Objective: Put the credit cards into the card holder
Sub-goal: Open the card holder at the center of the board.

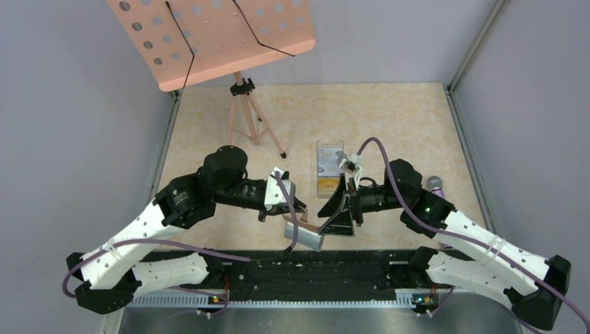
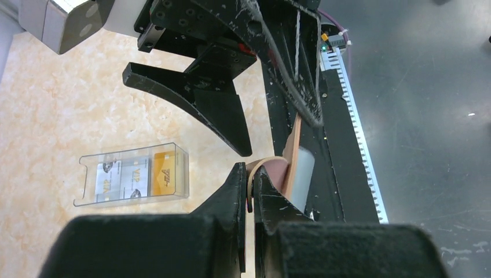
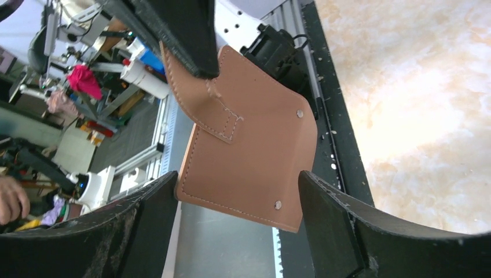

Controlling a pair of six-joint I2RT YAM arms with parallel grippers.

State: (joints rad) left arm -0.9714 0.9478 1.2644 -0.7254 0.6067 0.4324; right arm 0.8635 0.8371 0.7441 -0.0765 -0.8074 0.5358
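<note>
**Surface and room.** The table [image 1: 389, 118] has a beige marbled top, enclosed by plain grey walls at 9, 12 and 3 o'clock. A black base strip [image 1: 313, 268] with a toothed metal rail runs along the 6 o'clock edge. A salmon perforated music stand [image 1: 216, 38] on a tripod occupies the 11 o'clock area.

**Task items.** The credit cards [image 1: 327, 182] lie inside a clear box [image 1: 330, 145] near table centre, at 12 o'clock from both grippers. The card holder [image 1: 306, 235] is held up over the near edge, at 6 o'clock from the box, between the two arms.

**Grippers.** The left gripper [image 1: 299, 209] is clenched on the holder's brown tab [image 2: 263, 162]. The right gripper [image 1: 332, 219] is released, with its fingers [image 3: 330, 214] spread wide on either side of the holder body. Whether either finger touches the leather cannot be determined.

**View differences.**
- Top view: the holder appears mainly as a pale grey-blue face with a thin brown edge.
- Right wrist view: this shows the holder's brown stitched outer face with two small metal studs, hanging below the left gripper at 12 o'clock. It also shows a cluttered workshop beyond the table edge at 9 o'clock.
- Left wrist view: the tab is looped and pinched between the left fingertips. The card faces are legible here: one yellow-orange card at the box's 3 o'clock end and pale ones beside it.
</note>
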